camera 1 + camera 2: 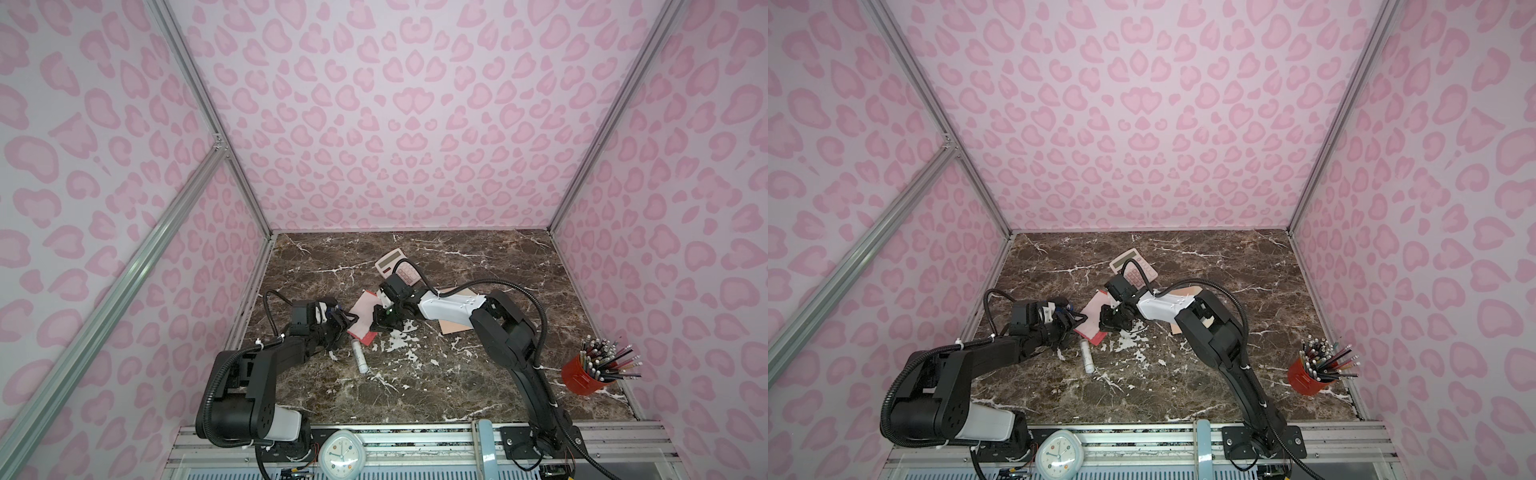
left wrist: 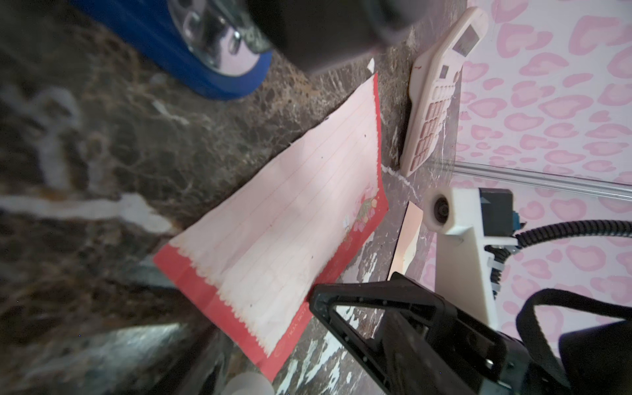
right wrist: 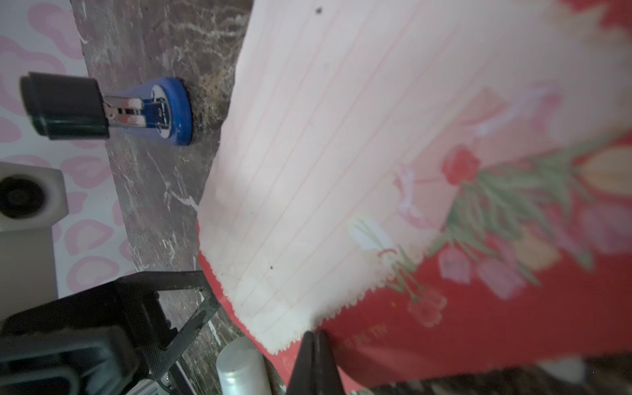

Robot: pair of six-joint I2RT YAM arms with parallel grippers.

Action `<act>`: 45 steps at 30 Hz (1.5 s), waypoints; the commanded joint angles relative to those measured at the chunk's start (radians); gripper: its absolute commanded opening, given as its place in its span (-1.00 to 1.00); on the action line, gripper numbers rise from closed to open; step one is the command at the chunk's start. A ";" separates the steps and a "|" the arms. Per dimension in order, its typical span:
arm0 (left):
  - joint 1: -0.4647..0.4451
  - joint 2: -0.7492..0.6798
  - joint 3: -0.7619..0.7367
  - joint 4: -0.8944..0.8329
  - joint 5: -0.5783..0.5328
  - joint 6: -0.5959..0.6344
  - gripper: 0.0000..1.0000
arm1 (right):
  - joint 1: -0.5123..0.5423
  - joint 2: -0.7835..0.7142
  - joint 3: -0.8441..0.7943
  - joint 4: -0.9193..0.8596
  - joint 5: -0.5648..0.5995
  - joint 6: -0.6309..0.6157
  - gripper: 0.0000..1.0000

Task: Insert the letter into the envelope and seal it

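Right gripper [image 3: 316,345]: jaws together, clamped on the red bottom edge of the letter [image 1: 365,306], which sits mid-bench, left of centre in both top views. Left gripper [image 1: 347,321] is just beside the sheet's left edge, jaws apart, nothing between them.

Risks, as I read it:
- The grip is a thin pinch at one edge, so the sheet could slip out or crease if dragged fast. The wrist view shows it curling up off the bench [image 1: 457,386].
- The envelope [image 1: 454,326] is mostly hidden under the right forearm, right of centre, and I can't tell if the flap's open. Carrying the paper over w/o seeing the mouth could mean a miss or a bent corner.
- The glue stick [image 1: 360,356] lies just below the letter in frame & may roll if an arm sweeps low.
- A blue tool [image 3: 171,113] (stapler, maybe) sits close behind the left jaws. The calculator [image 1: 397,267] is just above the right wrist.

Room: both arms crowd the centre, close together across the sheet. Lower middle & upper right of the bench look bare. The pencil cup [image 1: 584,376] is well apart at lower right, near the edge.
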 commanded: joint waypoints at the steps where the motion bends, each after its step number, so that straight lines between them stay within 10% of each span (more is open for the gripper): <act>1: -0.001 0.008 -0.001 0.083 0.009 -0.026 0.38 | 0.004 0.022 -0.012 -0.070 0.016 -0.012 -0.93; 32: -0.023 0.035 0.047 0.042 0.011 0.045 -0.90 | -0.013 0.002 -0.001 -0.100 0.015 -0.039 -0.90; 45: -0.021 -0.023 0.117 -0.116 -0.011 0.110 -0.91 | -0.093 -0.180 -0.041 -0.092 0.036 -0.043 -0.48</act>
